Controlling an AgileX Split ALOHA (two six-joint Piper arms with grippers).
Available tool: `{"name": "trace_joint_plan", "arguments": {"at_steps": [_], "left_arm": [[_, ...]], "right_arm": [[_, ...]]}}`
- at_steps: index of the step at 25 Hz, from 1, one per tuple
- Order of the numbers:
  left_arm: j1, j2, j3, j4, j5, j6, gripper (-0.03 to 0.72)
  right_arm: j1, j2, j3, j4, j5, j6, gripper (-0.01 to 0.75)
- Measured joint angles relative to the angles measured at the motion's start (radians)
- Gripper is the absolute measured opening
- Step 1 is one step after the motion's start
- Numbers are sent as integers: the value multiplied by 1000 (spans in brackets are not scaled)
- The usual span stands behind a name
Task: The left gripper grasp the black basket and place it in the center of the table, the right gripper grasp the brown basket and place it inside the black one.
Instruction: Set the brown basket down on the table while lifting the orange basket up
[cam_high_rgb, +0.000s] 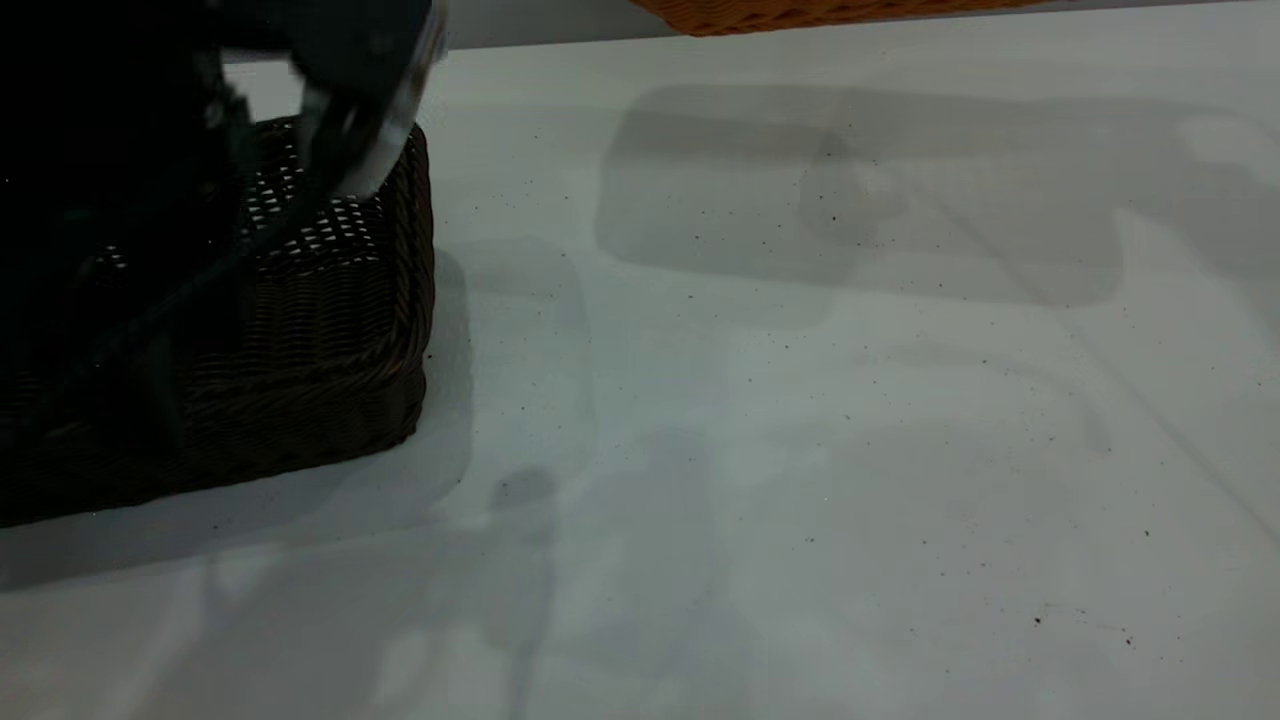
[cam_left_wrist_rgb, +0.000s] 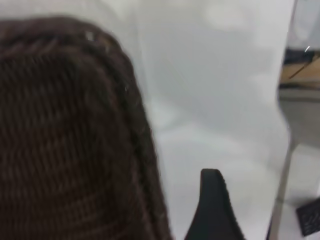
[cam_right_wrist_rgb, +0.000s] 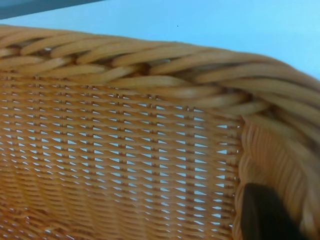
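The black basket (cam_high_rgb: 330, 330) stands on the table (cam_high_rgb: 800, 450) at the left. My left gripper (cam_high_rgb: 345, 150) reaches down over its right-hand rim. In the left wrist view one black finger (cam_left_wrist_rgb: 212, 210) stands outside the black basket's rim (cam_left_wrist_rgb: 142, 145), a strip of table between them; the other finger is hidden. The brown basket (cam_high_rgb: 800, 12) shows only as a strip at the top edge, its shadow lying on the table below. My right gripper (cam_right_wrist_rgb: 290, 220) is at a corner of the brown basket (cam_right_wrist_rgb: 125, 145), one dark finger (cam_right_wrist_rgb: 265, 215) pressed against the inside of its wall.
A broad grey shadow (cam_high_rgb: 860, 190) covers the far middle of the table. Past the table's edge, in the left wrist view, a metal leg (cam_left_wrist_rgb: 282, 170) and floor are visible.
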Motion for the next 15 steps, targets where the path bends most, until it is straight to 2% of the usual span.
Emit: {"name": "trace_joint_plan", "arguments": {"at_steps": [8, 15], "left_arm": [[117, 0, 6, 6, -52, -19, 437], [119, 0, 76, 11, -145, 34, 437]], "right_arm": [[0, 1, 0, -2, -32, -8, 108], [0, 1, 0, -3, -35, -8, 108]]}}
